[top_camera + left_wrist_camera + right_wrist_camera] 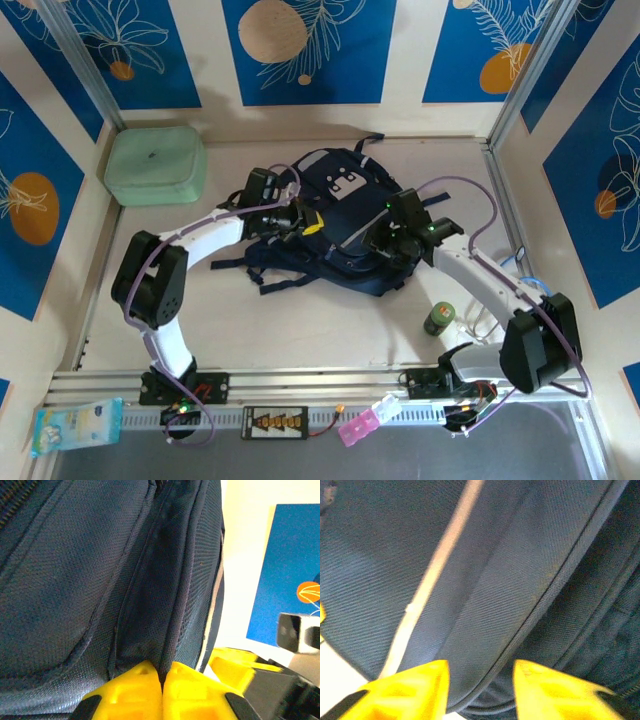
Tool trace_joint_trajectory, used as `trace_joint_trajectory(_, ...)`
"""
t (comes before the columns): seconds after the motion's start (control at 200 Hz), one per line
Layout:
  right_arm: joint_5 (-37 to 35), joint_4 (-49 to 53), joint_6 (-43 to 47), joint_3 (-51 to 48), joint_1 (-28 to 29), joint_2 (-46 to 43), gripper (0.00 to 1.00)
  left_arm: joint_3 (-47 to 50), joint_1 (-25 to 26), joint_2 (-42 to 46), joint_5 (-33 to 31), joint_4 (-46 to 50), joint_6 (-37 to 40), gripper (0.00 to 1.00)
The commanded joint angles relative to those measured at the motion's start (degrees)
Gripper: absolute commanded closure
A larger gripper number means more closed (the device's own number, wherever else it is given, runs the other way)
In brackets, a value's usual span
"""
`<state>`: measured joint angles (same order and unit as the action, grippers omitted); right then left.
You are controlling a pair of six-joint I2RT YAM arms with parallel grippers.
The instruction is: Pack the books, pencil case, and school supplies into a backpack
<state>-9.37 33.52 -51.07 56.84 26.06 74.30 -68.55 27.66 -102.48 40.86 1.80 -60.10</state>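
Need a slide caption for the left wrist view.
Left gripper pinched shut on a seam of the navy backpack, blue wall panel at right.

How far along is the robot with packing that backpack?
Done: nothing visible; the inside of the backpack is hidden. In hand: left gripper shut on a fold of it, right gripper open against it. Remaining: unclear; a light-blue pack of wipes lies outside, at the near-left edge.
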Motion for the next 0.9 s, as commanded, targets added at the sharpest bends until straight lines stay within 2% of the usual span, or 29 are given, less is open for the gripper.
trace_joint_trajectory(0.0,-3.0,3.8,1.4,3.4,2.4,-4.1,0.52,-0.8,0.5,3.3,1.6,-8.4,-5.1,1.00)
trace_joint_trajectory(0.19,-8.4,5.2,-0.4,6.0,11.2,-1.1,0.53,-1.7,0.1,1.3,1.0,-9.4,-7.2,1.00)
trace_joint_trajectory(0.44,-16.8,3.7,-4.7,12.3,21.5,9.4,0.56,-1.0,-0.7,0.7,1.1,-10.1,-8.0,1.00)
trace_joint_trajectory(0.595,-21.7,7.5,-7.2,19.4,23.7,16.9,0.56,-0.6,-1.0,0.9,1.4,-10.2,-8.0,1.00)
trace_joint_trajectory(0.68,-23.6,9.1,-8.4,22.2,24.2,20.4,0.60,-0.4,-1.0,0.8,1.7,-10.6,-8.1,1.00)
trace_joint_trajectory(0.77,-25.4,10.7,-10.4,23.6,24.9,21.9,0.65,-0.4,-1.0,1.0,1.9,-10.8,-8.1,1.00)
trace_joint_trajectory(0.895,-26.9,11.2,-12.8,22.4,25.2,21.5,0.66,-0.6,-1.2,1.3,1.9,-10.3,-7.7,1.00)
